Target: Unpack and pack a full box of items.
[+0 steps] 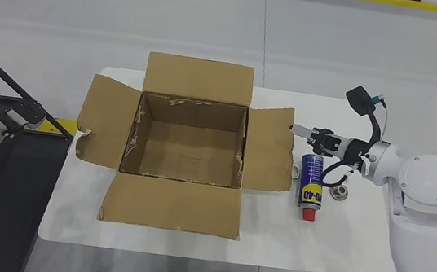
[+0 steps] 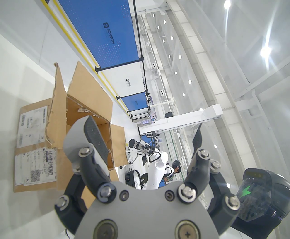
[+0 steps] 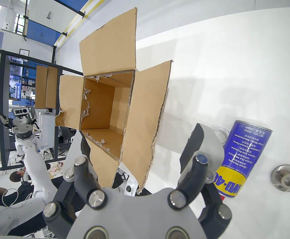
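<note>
Just beside the right-hand flap of the cardboard box (image 1: 199, 78), on the white table (image 1: 312, 246): spray can (image 1: 309, 192) lying on its side, red cap toward the near edge, with a metal flanged fitting (image 1: 341, 190) just beside it and a clear ring (image 3: 219, 133) near its base. Box open on all four flaps, nothing visible inside. Likely to roll if nudged off-centre by one finger, and to knock the fitting away. Likely also to catch the splayed flap on the way over and shove the light, empty box. Fingers of the right gripper (image 3: 140, 144) spread wide, holding nothing, poised near the can's base end, touching nothing. Fingers of the left gripper (image 2: 145, 129) spread wide too, empty, well apart from the box, off the table's left side.
</note>
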Action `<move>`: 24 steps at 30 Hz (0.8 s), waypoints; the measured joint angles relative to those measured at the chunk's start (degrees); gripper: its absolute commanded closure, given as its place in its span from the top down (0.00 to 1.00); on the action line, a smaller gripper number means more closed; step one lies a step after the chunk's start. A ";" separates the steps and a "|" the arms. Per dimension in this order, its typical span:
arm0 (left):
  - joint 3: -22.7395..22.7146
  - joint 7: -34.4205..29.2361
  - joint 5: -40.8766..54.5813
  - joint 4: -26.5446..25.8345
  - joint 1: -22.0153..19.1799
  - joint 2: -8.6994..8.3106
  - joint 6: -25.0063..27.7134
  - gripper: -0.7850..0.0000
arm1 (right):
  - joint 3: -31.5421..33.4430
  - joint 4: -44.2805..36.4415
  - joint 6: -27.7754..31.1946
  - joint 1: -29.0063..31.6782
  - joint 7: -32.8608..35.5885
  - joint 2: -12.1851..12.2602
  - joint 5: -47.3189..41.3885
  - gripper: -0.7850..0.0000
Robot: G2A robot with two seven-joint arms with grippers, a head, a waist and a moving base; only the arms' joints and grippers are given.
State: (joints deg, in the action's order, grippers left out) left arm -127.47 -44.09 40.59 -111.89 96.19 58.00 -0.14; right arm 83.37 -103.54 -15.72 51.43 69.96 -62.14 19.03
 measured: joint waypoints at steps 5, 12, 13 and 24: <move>0.00 0.00 0.00 0.00 0.00 0.00 0.00 1.00 | 1.05 -4.84 -0.32 2.43 -2.80 0.74 6.39 1.00; 0.00 0.00 0.00 0.00 0.00 0.00 0.00 1.00 | 5.03 -10.13 -2.19 5.10 4.44 2.36 17.28 1.00; 0.00 0.00 0.00 0.00 0.00 0.00 0.00 1.00 | 5.14 -10.07 -2.17 5.26 5.56 2.54 18.40 1.00; 0.00 0.00 0.00 0.00 0.00 0.00 0.00 1.00 | 3.84 -1.27 -1.74 6.35 14.65 4.29 36.16 0.95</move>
State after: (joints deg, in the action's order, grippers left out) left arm -127.47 -44.09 40.59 -111.89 96.19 58.00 -0.14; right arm 87.21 -104.81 -17.45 57.78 84.61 -57.85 55.19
